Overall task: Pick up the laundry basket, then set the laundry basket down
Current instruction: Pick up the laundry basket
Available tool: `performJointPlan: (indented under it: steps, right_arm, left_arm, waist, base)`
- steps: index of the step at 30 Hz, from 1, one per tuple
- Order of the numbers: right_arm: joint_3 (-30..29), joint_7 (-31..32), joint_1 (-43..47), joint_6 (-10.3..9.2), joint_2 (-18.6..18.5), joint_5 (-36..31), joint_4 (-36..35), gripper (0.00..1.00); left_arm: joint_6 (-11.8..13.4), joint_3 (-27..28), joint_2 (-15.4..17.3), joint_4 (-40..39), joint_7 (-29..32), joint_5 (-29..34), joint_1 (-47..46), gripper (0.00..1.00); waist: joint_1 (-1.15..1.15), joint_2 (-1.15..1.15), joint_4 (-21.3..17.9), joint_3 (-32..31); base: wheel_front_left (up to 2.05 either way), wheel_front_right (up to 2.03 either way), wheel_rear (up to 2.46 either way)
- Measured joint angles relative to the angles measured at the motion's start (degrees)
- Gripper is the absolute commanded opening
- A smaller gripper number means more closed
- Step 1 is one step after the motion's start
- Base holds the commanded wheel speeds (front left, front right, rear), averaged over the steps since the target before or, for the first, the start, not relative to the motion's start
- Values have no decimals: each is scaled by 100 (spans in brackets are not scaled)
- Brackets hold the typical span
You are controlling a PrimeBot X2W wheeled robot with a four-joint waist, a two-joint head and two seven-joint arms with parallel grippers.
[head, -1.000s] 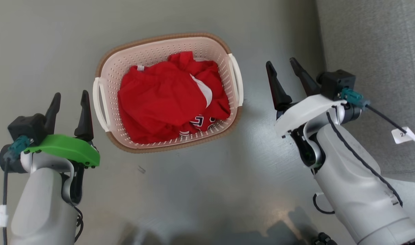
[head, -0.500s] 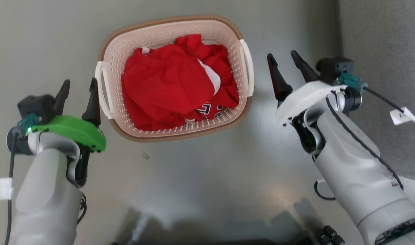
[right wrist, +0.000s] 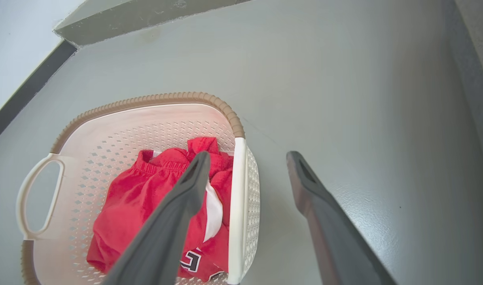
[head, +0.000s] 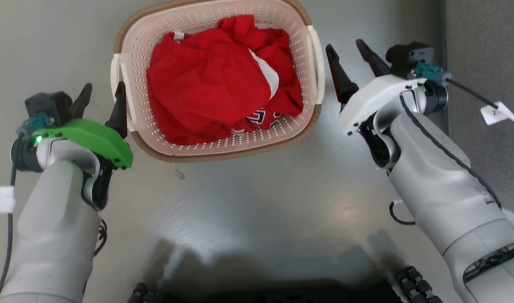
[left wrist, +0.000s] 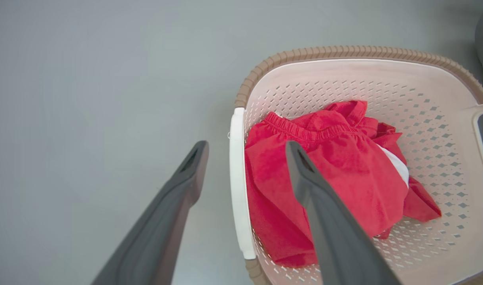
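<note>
**Head view.** The laundry basket (head: 206, 145) sits on the grey floor (head: 248, 210) at the upper centre of the frame, its far rim cut by the top edge. We see a crumpled red garment (head: 210, 84) inside it. The left gripper (head: 104, 88) lies at the basket's left edge, the right gripper (head: 343, 44) just beside its right edge.

**Wrist views.** We find both pairs of jaws wide and empty. They straddle the white left handle (left wrist: 237, 190) and right handle (right wrist: 238, 206), one finger over the garment and the other over the floor.
</note>
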Motion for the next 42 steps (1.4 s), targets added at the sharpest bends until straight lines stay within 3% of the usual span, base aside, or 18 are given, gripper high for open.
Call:
performJointPlan:
  steps: [26, 42]
  right_arm:
    - [777, 283, -706, 76, -14, 684, 664, 100]
    - [1076, 430, -966, 76, -19, 1040, 946, 100]
  left_arm:
    - [-1, -633, 37, 920, 378, -658, -966, 100]
    - [-43, -917, 36, 1318, 378, -802, -1284, 100]
  waist:
    - [0, 0, 154, 742]
    - [0, 0, 243, 875]
  base:
    - [0, 0, 0]
    - [0, 0, 0]
